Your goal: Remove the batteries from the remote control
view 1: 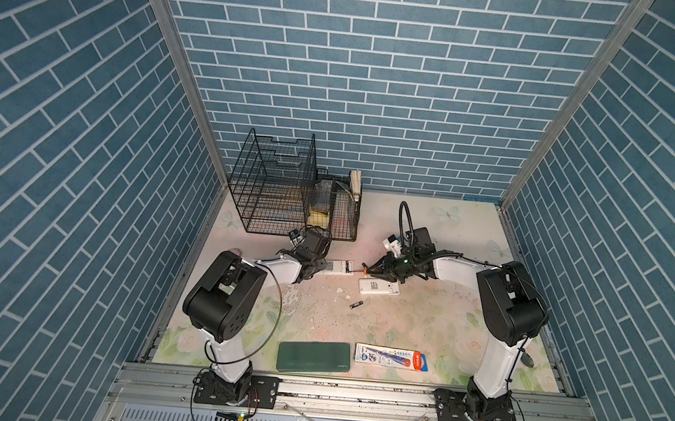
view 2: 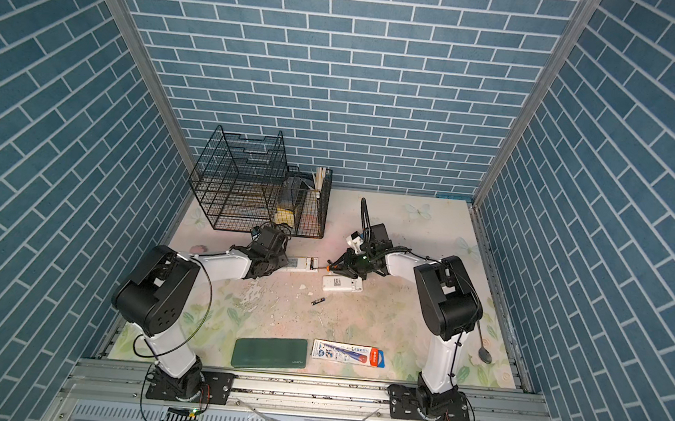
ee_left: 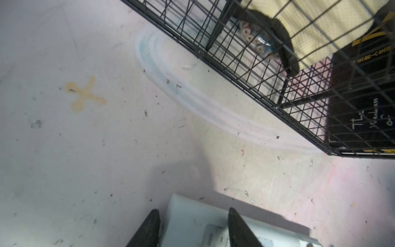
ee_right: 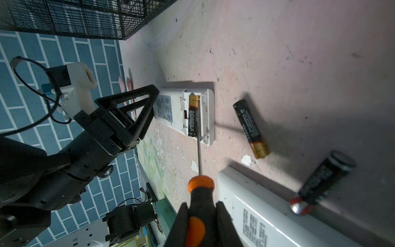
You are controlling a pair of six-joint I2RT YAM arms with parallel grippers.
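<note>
The remote control point(view 1: 337, 269) is lying near the tabletop's middle, its open bay facing the right arm. The left gripper point(ee_left: 192, 209) is straddling its closed end, its fingers part open. The right gripper point(ee_right: 202, 205) is clenching the orange-handled screwdriver point(ee_right: 201, 186), reaching leftward with its tip alongside the seated battery point(ee_right: 193, 116). That battery is lying crosswise, front to back, so levering it upward looks next. A loose battery point(ee_right: 251, 128) is lying just off the bay's end. A second remote point(ee_right: 256, 213) is crowding the side toward the front edge. The wire rack point(view 1: 279, 185) is standing well back.
</note>
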